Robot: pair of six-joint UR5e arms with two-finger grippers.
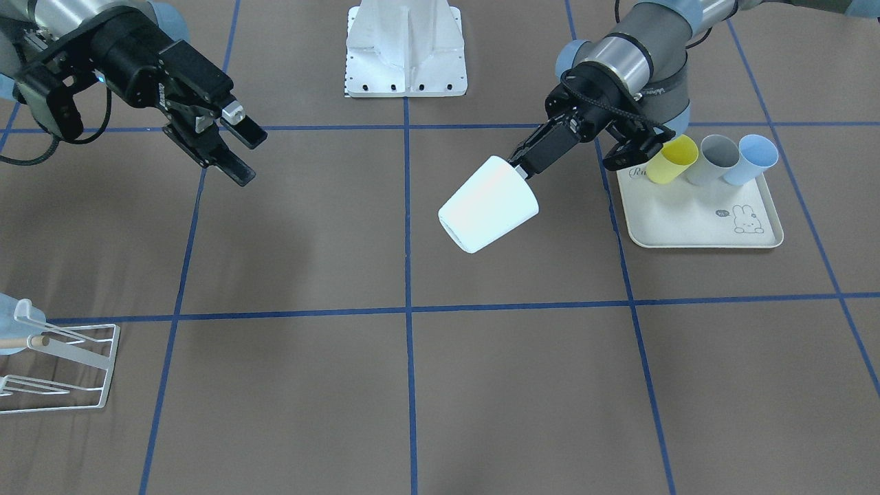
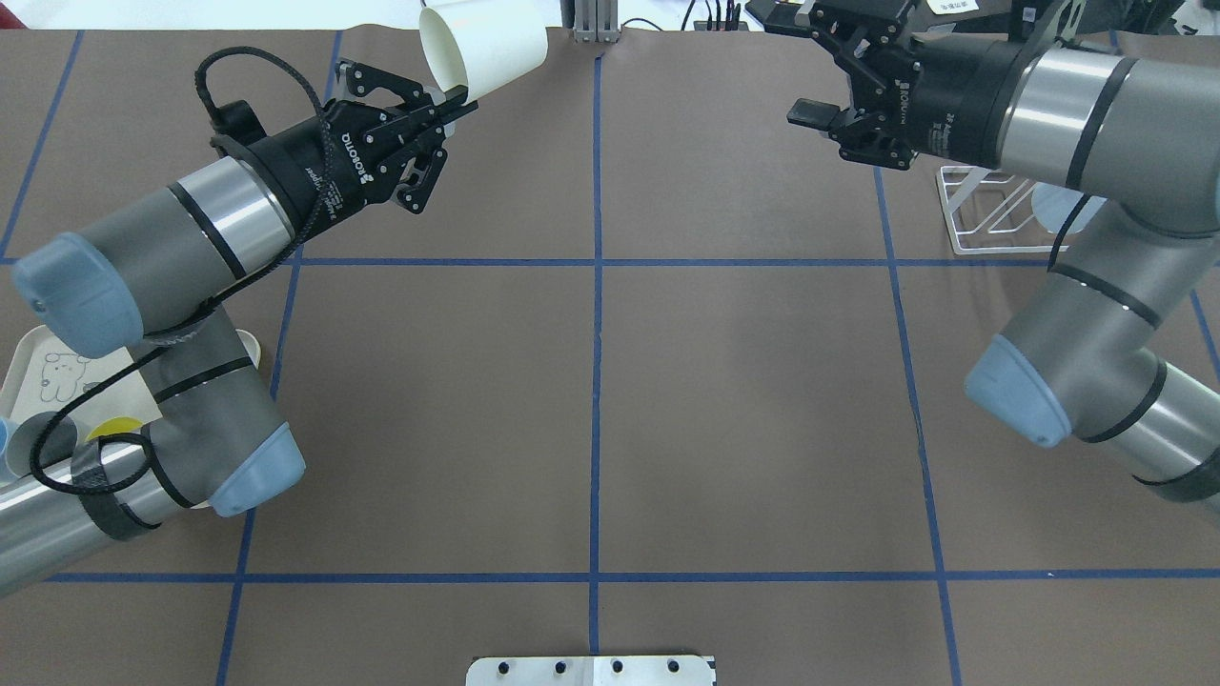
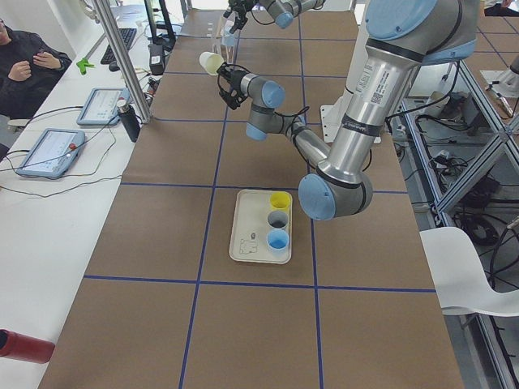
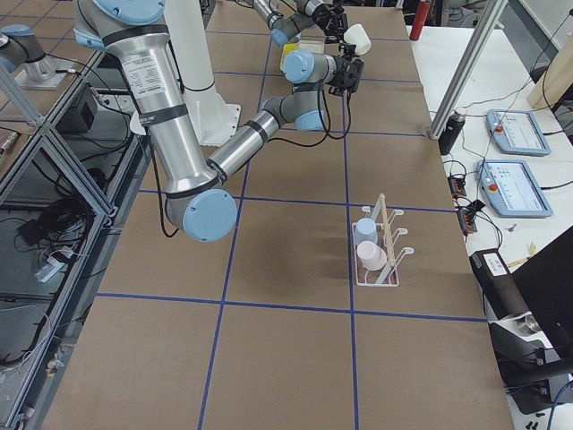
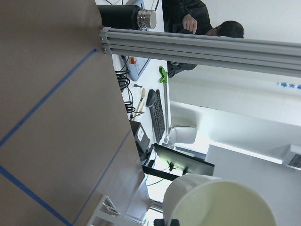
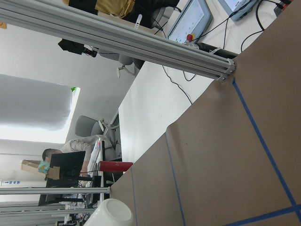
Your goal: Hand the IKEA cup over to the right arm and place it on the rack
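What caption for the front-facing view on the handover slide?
Pre-handover: left gripper holds a tilted white plastic cup by its rim above the brown table; right gripper open and apart.
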